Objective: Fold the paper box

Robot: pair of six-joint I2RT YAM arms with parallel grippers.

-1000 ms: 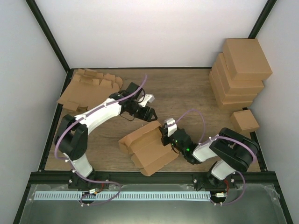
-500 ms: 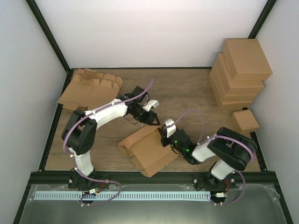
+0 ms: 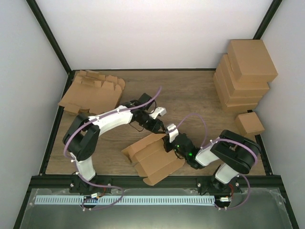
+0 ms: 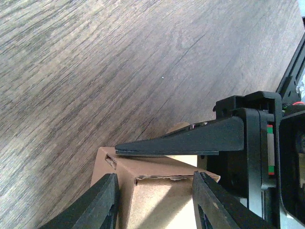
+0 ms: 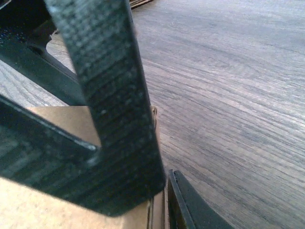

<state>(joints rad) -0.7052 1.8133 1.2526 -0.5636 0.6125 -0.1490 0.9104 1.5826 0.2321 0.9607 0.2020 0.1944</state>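
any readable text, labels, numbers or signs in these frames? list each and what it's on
None: no text can be read in any view.
paper box, stacked boxes, flat blanks: plain brown cardboard, no print.
right arm: only a green light, no characters visible.

Your top view high behind, looking down over the dark wood-grain surface (image 3: 190,95), both wrist views skimming it close up, all three sharing the brown cardboard box (image 3: 155,160).
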